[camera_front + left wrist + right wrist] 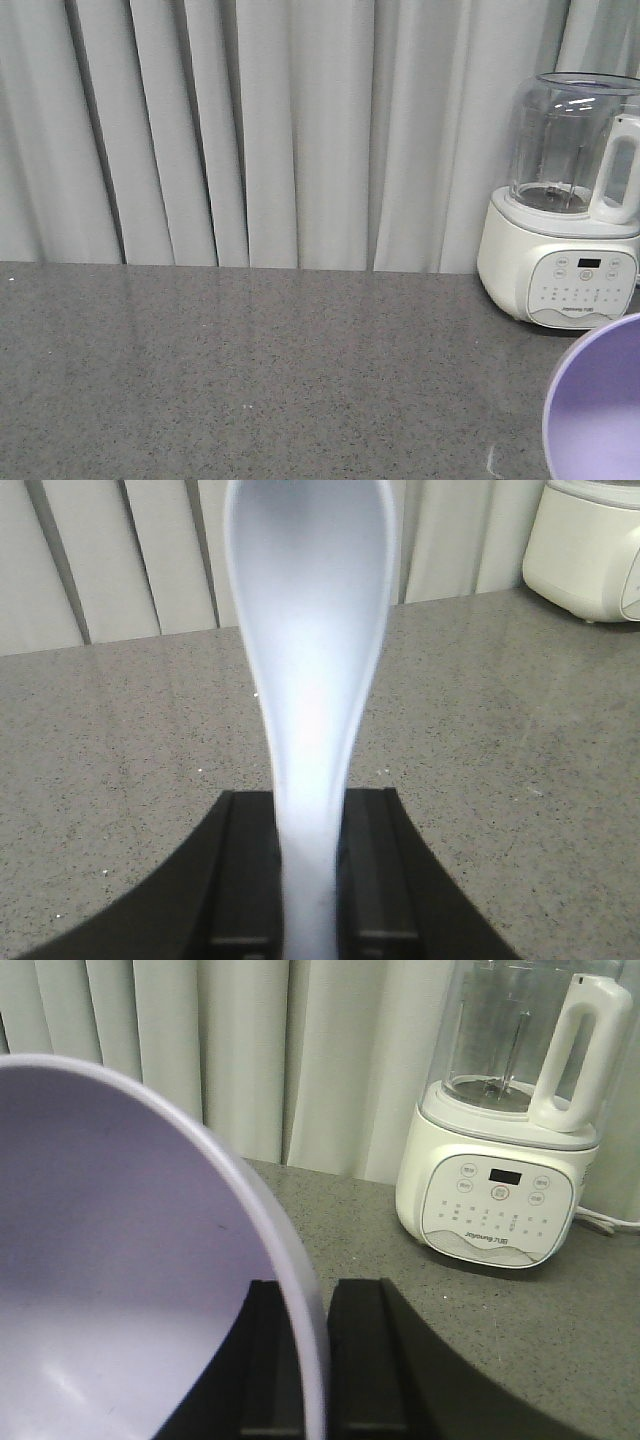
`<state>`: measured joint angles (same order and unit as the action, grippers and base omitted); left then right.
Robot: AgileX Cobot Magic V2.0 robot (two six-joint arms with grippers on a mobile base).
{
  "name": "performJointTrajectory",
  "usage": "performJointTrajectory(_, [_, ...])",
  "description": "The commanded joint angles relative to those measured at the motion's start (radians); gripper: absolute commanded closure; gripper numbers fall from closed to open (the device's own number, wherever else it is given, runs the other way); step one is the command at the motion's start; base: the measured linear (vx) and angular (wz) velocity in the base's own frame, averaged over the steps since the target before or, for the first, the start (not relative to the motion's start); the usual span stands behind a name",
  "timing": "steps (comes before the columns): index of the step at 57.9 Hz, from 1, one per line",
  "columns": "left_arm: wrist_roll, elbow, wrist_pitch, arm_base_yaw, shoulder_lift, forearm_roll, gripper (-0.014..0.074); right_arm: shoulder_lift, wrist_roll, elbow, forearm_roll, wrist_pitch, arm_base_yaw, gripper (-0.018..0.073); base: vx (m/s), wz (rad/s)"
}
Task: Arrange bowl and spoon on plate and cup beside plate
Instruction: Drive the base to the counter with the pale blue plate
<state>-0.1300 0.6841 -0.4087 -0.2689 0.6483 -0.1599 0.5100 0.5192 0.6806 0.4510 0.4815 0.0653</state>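
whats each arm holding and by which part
The left gripper holds the spoon by its handle; right gripper holds the bowl by its rim.

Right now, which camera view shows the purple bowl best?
The right wrist view: the bowl fills its left half, its rim pinched in the right tool. The front view catches only a piece of the bowl in its lower right corner. The left wrist view shows none of it, only the spoon.
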Motion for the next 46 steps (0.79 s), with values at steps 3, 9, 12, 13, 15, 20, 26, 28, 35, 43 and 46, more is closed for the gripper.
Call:
performJointTrajectory(3, [0.0, 0.029, 0.074, -0.006, -0.005, -0.007, 0.0596, 0.003, 0.004, 0.029, 0.018, -0.091, 0.0, 0.0568, -0.01, -0.03])
performJointTrajectory(9, [0.0, 0.029, 0.074, -0.006, -0.005, -0.007, 0.0596, 0.004, 0.004, 0.029, 0.018, -0.091, 0.0, 0.0568, -0.02, -0.08])
performJointTrajectory(12, [0.0, 0.029, 0.074, -0.006, -0.005, -0.007, 0.0596, 0.004, 0.004, 0.029, 0.018, -0.091, 0.0, 0.0568, -0.04, -0.16])
performJointTrajectory(13, [0.0, 0.029, 0.074, -0.006, -0.005, -0.007, 0.0596, 0.004, 0.004, 0.029, 0.018, -0.091, 0.0, 0.0568, -0.06, -0.21])
performJointTrajectory(15, [0.0, 0.029, 0.074, -0.006, -0.005, -0.007, 0.0596, 0.004, 0.004, 0.029, 0.018, -0.092, 0.0, 0.0568, -0.06, -0.25])
performJointTrajectory(20, [0.0, 0.029, 0.074, -0.006, -0.005, -0.007, 0.0596, 0.004, 0.004, 0.029, 0.018, -0.093, 0.0, 0.0568, -0.08, -0.31])
performJointTrajectory(26, [0.0, 0.029, 0.074, -0.006, -0.005, -0.007, 0.0596, 0.004, 0.004, 0.029, 0.018, -0.093, 0.0, 0.0568, -0.08, -0.43])
performJointTrajectory(28, [0.0, 0.029, 0.074, -0.006, -0.005, -0.007, 0.0596, 0.004, 0.004, 0.029, 0.018, -0.093, 0.0, 0.0568, -0.08, -0.5])
performJointTrajectory(35, [0.0, 0.029, 0.074, -0.006, -0.005, -0.007, 0.0596, 0.004, 0.004, 0.029, 0.018, -0.093, 0.0, 0.0568, -0.09, -0.56])
performJointTrajectory(43, [0.0, 0.029, 0.074, -0.006, -0.005, -0.007, 0.0596, 0.004, 0.004, 0.029, 0.018, -0.093, 0.0, 0.0568, -0.09, -0.64])
performJointTrajectory(46, [0.0, 0.029, 0.074, -0.006, -0.005, -0.007, 0.0596, 0.004, 0.004, 0.029, 0.018, -0.093, 0.0, 0.0568, -0.1, -0.67])
